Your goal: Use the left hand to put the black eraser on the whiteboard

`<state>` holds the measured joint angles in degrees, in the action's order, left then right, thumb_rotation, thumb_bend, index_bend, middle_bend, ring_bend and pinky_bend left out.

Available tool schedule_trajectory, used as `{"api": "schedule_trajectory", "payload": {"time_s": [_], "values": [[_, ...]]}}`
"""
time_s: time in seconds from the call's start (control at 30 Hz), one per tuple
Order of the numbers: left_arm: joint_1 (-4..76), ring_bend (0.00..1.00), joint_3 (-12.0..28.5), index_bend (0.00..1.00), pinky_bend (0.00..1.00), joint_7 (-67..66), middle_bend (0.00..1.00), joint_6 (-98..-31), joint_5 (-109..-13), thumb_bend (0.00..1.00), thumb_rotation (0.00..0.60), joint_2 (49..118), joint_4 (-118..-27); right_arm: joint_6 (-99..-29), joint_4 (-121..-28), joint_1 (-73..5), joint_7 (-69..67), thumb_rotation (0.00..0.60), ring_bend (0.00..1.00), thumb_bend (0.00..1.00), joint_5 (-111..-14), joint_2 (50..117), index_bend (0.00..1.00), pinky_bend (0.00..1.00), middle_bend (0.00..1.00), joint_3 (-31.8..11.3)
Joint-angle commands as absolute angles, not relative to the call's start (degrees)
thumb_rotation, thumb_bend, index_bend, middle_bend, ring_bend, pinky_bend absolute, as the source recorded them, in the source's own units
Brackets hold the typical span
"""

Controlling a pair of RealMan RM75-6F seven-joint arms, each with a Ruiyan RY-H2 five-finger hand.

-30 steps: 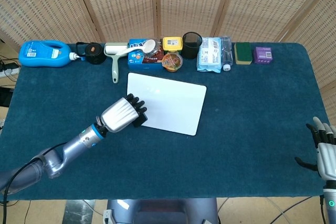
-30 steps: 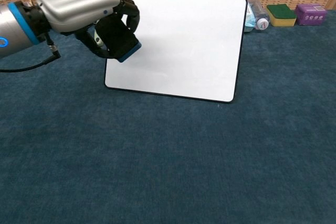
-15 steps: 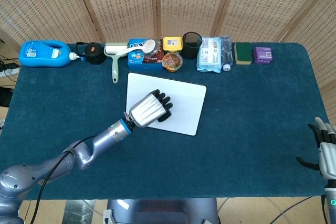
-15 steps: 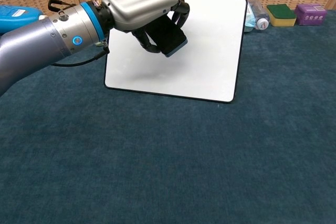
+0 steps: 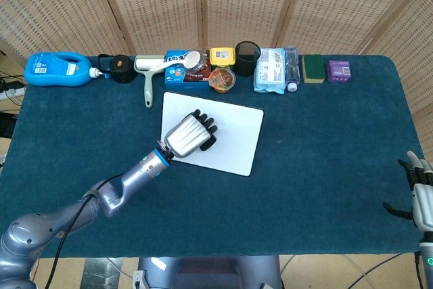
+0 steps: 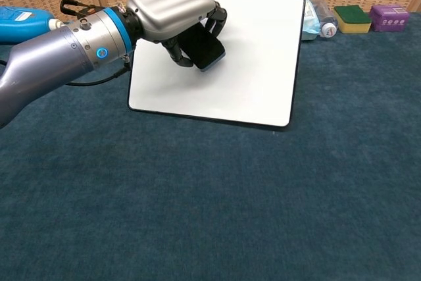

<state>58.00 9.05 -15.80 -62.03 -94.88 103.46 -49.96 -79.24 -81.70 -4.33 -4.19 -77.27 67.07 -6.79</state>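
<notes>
My left hand point(image 5: 189, 135) point(image 6: 172, 14) is over the left half of the whiteboard point(image 5: 233, 137) point(image 6: 256, 64), its fingers curled around the black eraser point(image 6: 202, 47). In the chest view the eraser, black with a blue underside, sits at or just above the board's surface; contact cannot be judged. The head view shows the eraser's end beside the hand. My right hand point(image 5: 421, 194) is held above the table's near right edge, fingers apart and holding nothing.
Along the far edge stand a blue detergent bottle point(image 5: 57, 70), a lint roller point(image 5: 147, 79), a snack box point(image 5: 184, 72), a black cup point(image 5: 247, 57), a wipes pack point(image 5: 272, 70), a sponge point(image 5: 312, 68) and a purple box point(image 5: 338, 70). Dark blue cloth point(image 5: 325, 147) covers the table.
The left hand carried the eraser from the whiteboard's left edge to over its left half, then drew back slightly. The whiteboard shifted a little to the left. The right hand stayed put.
</notes>
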Motion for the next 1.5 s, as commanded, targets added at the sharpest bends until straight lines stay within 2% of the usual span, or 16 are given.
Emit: {"api": "schedule_trajectory", "payload": {"time_s": [0.03, 0.1, 0.53, 0.77, 1.0, 1.07, 1.13, 1.23, 1.5], "values": [[57.7, 0.11, 9.5, 0.03, 0.23, -17.9, 0.08, -61.0, -93.1, 0.08, 0.600, 102.3, -52.8, -79.1, -81.8, -4.4, -4.2, 0.600, 0.03, 0.00, -77.3, 67.0, 0.12, 0.00, 0.05, -6.7], [57.6, 0.10, 9.3, 0.00, 0.23, -18.2, 0.06, -61.7, -93.3, 0.08, 0.600, 101.8, -53.7, -79.1, -81.8, -4.4, -4.1, 0.600, 0.03, 0.00, -77.3, 67.0, 0.12, 0.00, 0.05, -6.7], [56.0, 0.10, 9.2, 0.00, 0.23, -17.6, 0.04, -65.1, -92.7, 0.08, 0.600, 96.9, -59.9, -79.0, -82.0, -4.5, -3.9, 0.600, 0.03, 0.00, -77.5, 67.0, 0.12, 0.00, 0.05, -6.5], [52.3, 0.01, 9.6, 0.00, 0.17, -17.5, 0.00, -65.3, -89.4, 0.03, 0.600, 87.0, -73.8, -79.3, -82.4, -4.4, -3.7, 0.600, 0.03, 0.00, -77.9, 66.9, 0.12, 0.00, 0.05, -6.3], [45.6, 0.00, 9.0, 0.00, 0.11, -22.2, 0.00, -67.9, -83.7, 0.00, 0.600, 77.4, -87.1, -80.0, -83.2, -4.2, -3.6, 0.600, 0.03, 0.00, -78.5, 66.6, 0.12, 0.00, 0.05, -6.2], [42.6, 0.00, 8.3, 0.00, 0.11, -23.1, 0.00, -69.7, -81.8, 0.00, 0.600, 74.2, -91.8, -80.4, -83.5, -4.1, -3.5, 0.600, 0.03, 0.00, -78.8, 66.5, 0.12, 0.00, 0.05, -6.1], [33.8, 0.00, 5.1, 0.00, 0.11, -24.7, 0.00, -78.5, -80.1, 0.00, 0.600, 68.8, -99.3, -81.3, -84.3, -3.8, -3.0, 0.600, 0.03, 0.00, -79.4, 66.1, 0.12, 0.00, 0.05, -6.0], [29.1, 0.00, 3.0, 0.00, 0.11, -26.9, 0.00, -83.0, -79.7, 0.00, 0.600, 66.7, -103.0, -81.6, -85.0, -3.7, -2.5, 0.600, 0.03, 0.00, -79.5, 65.8, 0.12, 0.00, 0.05, -6.0], [15.4, 0.00, -4.1, 0.00, 0.08, -22.0, 0.00, -90.7, -74.7, 0.00, 0.600, 62.0, -112.4, -84.0, -86.3, -2.8, -0.8, 0.600, 0.03, 0.00, -80.1, 65.2, 0.12, 0.00, 0.05, -6.0]]}}
